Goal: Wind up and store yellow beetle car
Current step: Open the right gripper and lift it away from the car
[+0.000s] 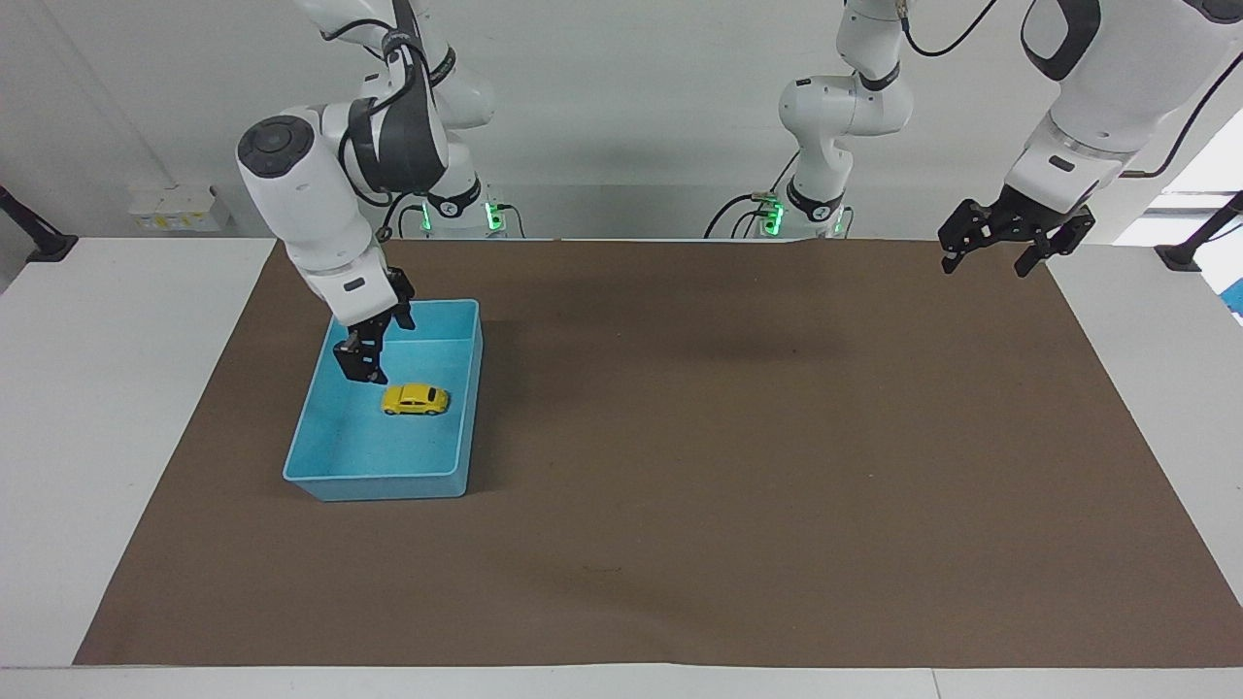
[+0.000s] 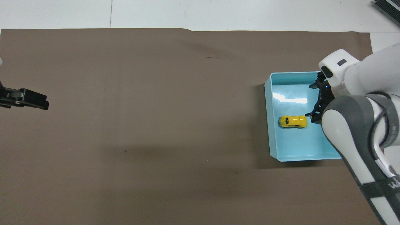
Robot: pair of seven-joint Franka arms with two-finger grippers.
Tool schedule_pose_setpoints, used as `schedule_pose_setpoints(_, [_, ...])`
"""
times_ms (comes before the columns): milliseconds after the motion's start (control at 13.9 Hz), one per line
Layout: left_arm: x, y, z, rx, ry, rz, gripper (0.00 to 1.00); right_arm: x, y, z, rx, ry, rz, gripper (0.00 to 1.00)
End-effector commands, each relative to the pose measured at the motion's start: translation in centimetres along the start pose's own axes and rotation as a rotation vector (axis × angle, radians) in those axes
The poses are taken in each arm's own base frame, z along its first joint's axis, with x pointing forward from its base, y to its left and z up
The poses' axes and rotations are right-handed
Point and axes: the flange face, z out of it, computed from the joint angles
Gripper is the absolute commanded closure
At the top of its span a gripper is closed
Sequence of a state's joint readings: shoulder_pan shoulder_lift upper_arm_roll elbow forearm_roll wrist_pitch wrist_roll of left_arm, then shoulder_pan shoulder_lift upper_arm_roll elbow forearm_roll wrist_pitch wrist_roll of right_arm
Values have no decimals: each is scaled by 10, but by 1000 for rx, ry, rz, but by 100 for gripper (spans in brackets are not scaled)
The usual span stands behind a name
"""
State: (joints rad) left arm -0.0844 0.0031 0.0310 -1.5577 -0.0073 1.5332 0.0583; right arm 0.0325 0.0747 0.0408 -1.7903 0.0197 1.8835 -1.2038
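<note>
Going left to right across your facing view: your right claw [image 1: 374, 349] comes first, hanging in the air over the light blue bin [image 1: 470, 393], over the part of it farther from the robots. Its fingers are spread apart and there's nothing between them, so it's released. The yellow beetle car [image 1: 416, 399] sits just below that claw and a little toward the middle of the worktop, on the bin's floor, on its wheels, clear of the fingertips and not touching the walls. In your overhead view the same car [image 2: 292, 121] lies lengthwise across the bin [image 2: 269, 125], with the right claw [image 2: 318, 100] just beside it on the side toward the right arm's end of the worktop.

The bin stands on the brown mat [image 1: 728, 437] that covers most of the worktop [image 1: 117, 388].

Then a long stretch of bare mat, and at the other end you've got the left claw [image 1: 1000, 254], up in the air over the middle of the mat's side edge by the left arm's end, well apart from the bin and the car. It's holding nothing, fingers spread, so released too. That arm is just waiting. In the overhead view only its dark tip [image 2: 29, 99] pokes in at the edge.
</note>
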Motion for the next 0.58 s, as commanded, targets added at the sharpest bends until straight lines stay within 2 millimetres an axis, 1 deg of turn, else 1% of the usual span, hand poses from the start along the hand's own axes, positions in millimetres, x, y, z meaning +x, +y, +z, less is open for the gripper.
schedule_pose_setpoints(0, [-8, -2, -1, 14, -7, -11, 0, -2, -13, -33, -2, 24, 193, 0])
schedule_pose_setpoints(144, [-8, -2, -1, 14, -7, -11, 0, 0, -18, -53, 31, 62, 346, 0])
schedule_pose_setpoints(288, [-8, -2, -1, 16, -7, -11, 0, -1, -23, -75, 36, 60, 486, 0])
schedule_pose_setpoints(432, [-8, -2, -1, 16, -7, -11, 0, -4, -28, -91, 40, 58, 634, 0])
schedule_pose_setpoints(504, [-8, -2, -2, 14, -5, -11, 0, -4, -31, -93, 48, 52, 717, 0])
